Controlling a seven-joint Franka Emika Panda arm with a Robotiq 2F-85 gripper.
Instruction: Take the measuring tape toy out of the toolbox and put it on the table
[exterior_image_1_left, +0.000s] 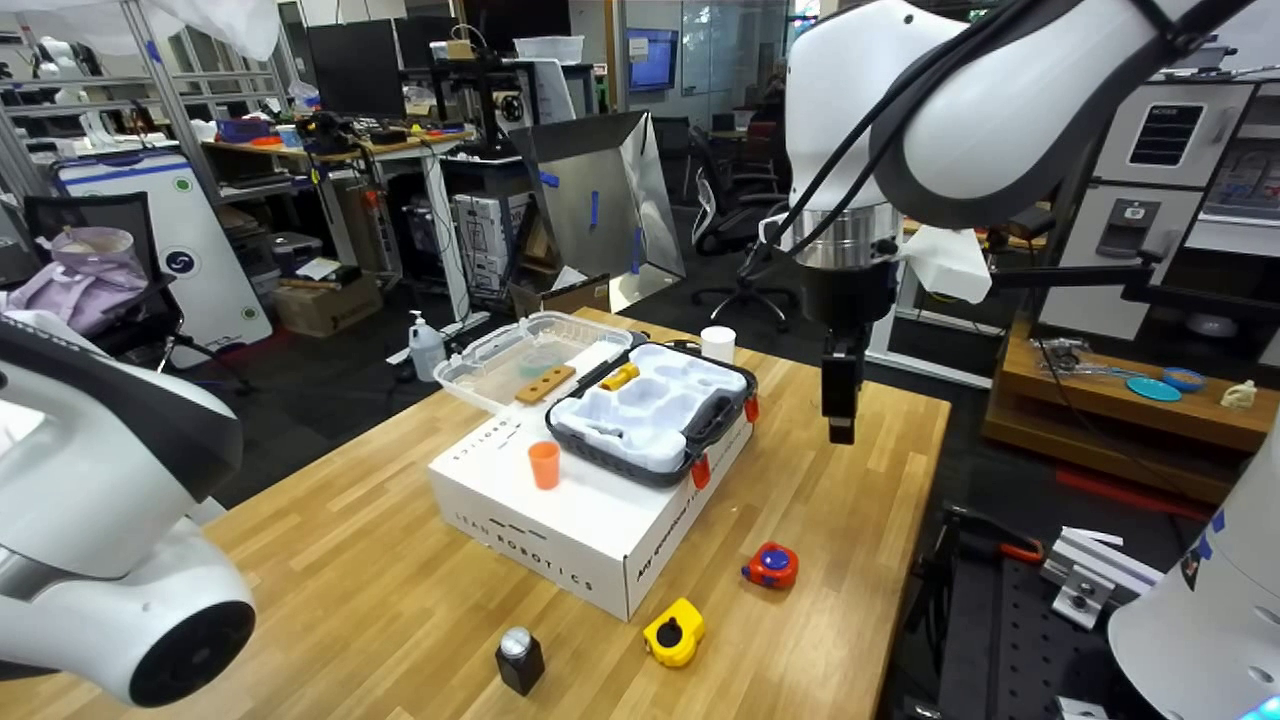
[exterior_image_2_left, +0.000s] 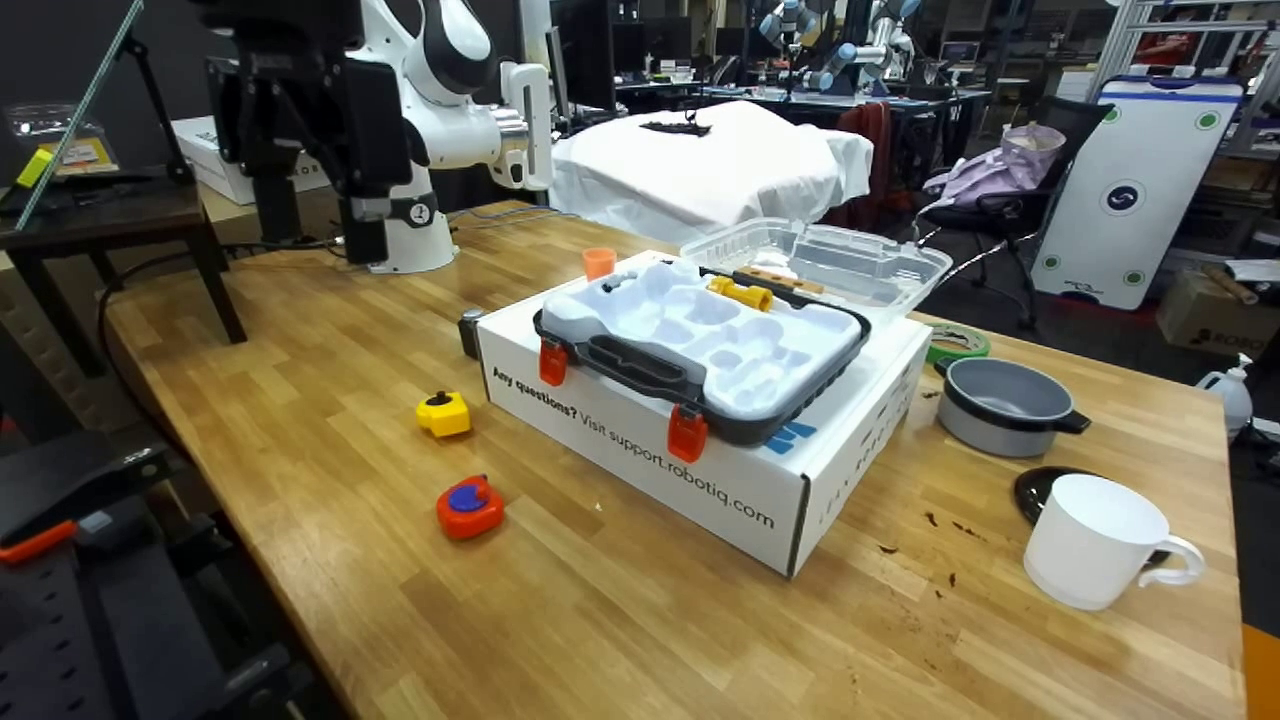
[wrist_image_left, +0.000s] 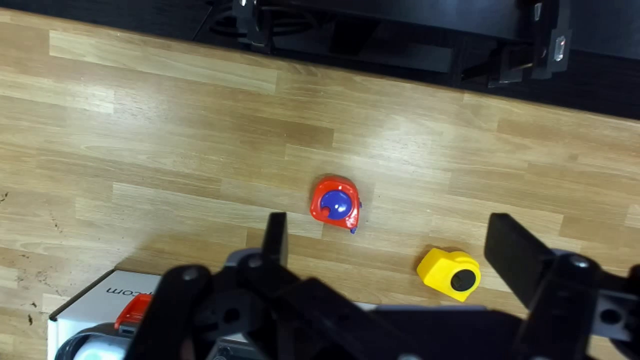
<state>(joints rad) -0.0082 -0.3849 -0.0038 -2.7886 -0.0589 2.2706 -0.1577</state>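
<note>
A red measuring tape toy with a blue disc (exterior_image_1_left: 772, 566) lies on the wooden table (exterior_image_1_left: 850, 520); it also shows in the other views (exterior_image_2_left: 470, 507) (wrist_image_left: 335, 204). A yellow tape toy with a black disc (exterior_image_1_left: 674, 633) lies near it on the table (exterior_image_2_left: 443, 414) (wrist_image_left: 449, 273). The toolbox (exterior_image_1_left: 712, 420) stands open on a white box, its pale tray holding a yellow piece (exterior_image_2_left: 741, 293). My gripper (wrist_image_left: 390, 237) is open and empty, high above the table. It also shows in both exterior views (exterior_image_1_left: 840, 430) (exterior_image_2_left: 322, 240).
The white box (exterior_image_2_left: 640, 480) also carries an orange cup (exterior_image_1_left: 544, 465). A black, silver-topped item (exterior_image_1_left: 520, 660) stands beside it. A grey pot (exterior_image_2_left: 1010, 405), white mug (exterior_image_2_left: 1090, 540) and green tape roll (exterior_image_2_left: 957, 342) are on the table. Another robot arm (exterior_image_1_left: 110, 560) stands across the table.
</note>
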